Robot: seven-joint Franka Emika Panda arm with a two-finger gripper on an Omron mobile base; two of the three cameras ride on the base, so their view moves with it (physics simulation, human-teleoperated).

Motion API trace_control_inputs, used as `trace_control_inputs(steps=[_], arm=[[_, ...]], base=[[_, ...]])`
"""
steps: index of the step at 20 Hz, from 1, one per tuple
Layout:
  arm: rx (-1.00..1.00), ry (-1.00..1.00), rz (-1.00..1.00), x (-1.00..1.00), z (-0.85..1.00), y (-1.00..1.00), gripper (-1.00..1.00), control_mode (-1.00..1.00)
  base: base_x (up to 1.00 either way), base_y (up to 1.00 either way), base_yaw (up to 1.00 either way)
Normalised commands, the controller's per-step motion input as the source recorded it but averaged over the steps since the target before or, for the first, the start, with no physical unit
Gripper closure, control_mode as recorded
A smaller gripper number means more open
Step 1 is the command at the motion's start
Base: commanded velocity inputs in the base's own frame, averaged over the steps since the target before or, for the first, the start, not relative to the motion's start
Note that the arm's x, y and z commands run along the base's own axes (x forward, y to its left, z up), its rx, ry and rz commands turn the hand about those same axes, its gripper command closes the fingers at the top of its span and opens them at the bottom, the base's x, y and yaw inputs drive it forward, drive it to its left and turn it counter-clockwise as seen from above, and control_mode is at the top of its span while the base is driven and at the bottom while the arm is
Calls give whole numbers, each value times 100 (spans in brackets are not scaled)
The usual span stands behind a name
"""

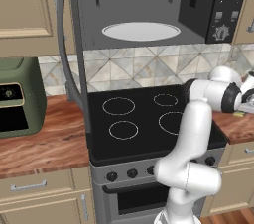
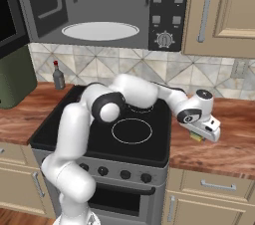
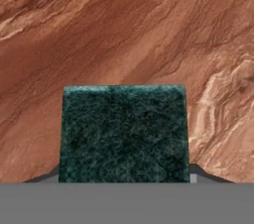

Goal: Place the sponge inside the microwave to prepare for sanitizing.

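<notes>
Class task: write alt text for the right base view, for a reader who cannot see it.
A white robot arm reaches right across a black stove, its gripper down on a small yellow-and-green sponge on the wooden counter. Above the stove, a dark microwave stands open, showing its white turntable.

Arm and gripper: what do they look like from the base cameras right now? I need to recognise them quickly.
The arm is glossy white, built of thick rounded tube segments, with dark grey-black bands at the joints. No cables can be seen. The gripper is a white, boxy hand behind a round wrist with a dark cap; its fingers are too small to make out.
</notes>
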Motion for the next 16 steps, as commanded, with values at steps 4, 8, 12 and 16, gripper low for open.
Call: trace_control_inputs(steps=[4,8,12,16], arm=[[0,0,0,-41,65,0,100,-100],[0,0,0,-41,66,1,100,-100],[-5,0,0,-50,55,15,100,-100],[-10,0,0,-49,59,50,100,-100]], base=[[0,0,0],[0,0,0],[0,0,0],[0,0,0]])
